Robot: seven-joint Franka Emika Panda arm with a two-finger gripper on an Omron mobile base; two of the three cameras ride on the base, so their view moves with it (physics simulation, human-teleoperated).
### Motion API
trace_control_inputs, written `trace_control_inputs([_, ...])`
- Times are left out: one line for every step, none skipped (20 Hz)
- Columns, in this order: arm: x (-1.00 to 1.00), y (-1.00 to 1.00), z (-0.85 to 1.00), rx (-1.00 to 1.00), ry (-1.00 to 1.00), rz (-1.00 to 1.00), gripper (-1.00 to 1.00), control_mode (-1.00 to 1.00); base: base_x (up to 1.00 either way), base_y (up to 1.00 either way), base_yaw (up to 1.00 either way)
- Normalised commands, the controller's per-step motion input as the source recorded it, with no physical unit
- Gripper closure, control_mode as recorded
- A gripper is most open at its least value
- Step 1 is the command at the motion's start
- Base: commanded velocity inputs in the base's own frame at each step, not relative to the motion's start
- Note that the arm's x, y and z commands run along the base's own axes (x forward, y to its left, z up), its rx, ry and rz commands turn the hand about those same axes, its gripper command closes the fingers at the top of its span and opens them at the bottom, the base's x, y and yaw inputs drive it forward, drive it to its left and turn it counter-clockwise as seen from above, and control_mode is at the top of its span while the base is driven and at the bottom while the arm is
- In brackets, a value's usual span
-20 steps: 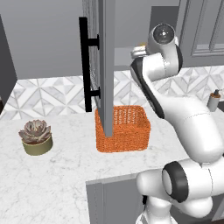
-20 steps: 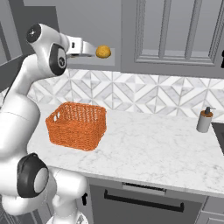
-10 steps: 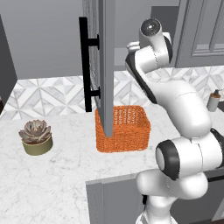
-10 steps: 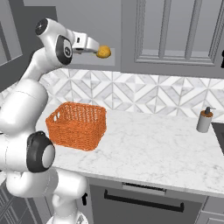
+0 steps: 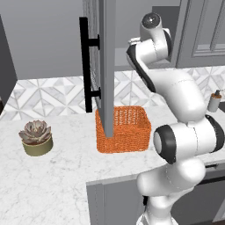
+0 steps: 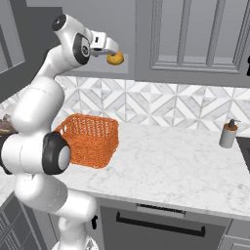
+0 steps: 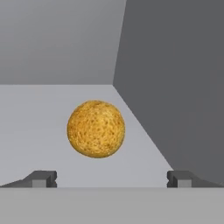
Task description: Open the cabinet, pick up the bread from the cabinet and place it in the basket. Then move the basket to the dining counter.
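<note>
Hand (image 7: 111, 179), fingers apart, faces bread (image 7: 96, 129) inside cabinet (image 5: 105, 66); advance straight until fingers flank it, then close gently.

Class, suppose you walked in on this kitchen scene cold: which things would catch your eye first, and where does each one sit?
The golden bread sits alone on the grey shelf inside the cabinet, whose door is swung open; the open claw faces it with a finger tip on either side, not touching. Below, the bright orange basket stands on the marble worktop. A small succulent in a pot sits further left.
</note>
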Motion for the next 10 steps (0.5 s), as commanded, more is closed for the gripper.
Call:
trace_control_inputs([0.20,0.00,0.00,0.03,0.00,0.02,-1.00,-1.00,0.00,0.00,0.00])
trace_control_inputs([0.21,0.00,0.00,0.03,0.00,0.02,-1.00,-1.00,0.00,0.00,0.00])
trace_control_inputs([0.21,0.00,0.00,0.03,0.00,0.02,-1.00,-1.00,0.00,0.00,0.00])
trace_control_inputs([0.26,0.00,-0.01,0.01,0.01,0.02,-1.00,-1.00,0.00,0.00,0.00])
trace_control_inputs([0.35,0.00,-0.10,0.00,0.03,0.01,-1.00,-1.00,0.00,0.00,0.00])
trace_control_inputs([0.36,0.00,-0.13,0.00,0.04,0.01,-1.00,-1.00,0.00,0.00,0.00])
trace_control_inputs([0.37,0.00,-0.16,0.00,0.05,0.00,-1.00,-1.00,0.00,0.00,0.00])
trace_control_inputs([0.39,0.00,-0.19,0.00,0.07,0.00,-1.00,-1.00,0.00,0.00,0.00])
trace_control_inputs([0.39,0.00,-0.20,0.00,0.07,0.00,-1.00,-1.00,0.00,0.00,0.00])
trace_control_inputs([0.37,0.00,-0.21,0.00,0.06,0.00,-1.00,-1.00,0.00,0.00,0.00])
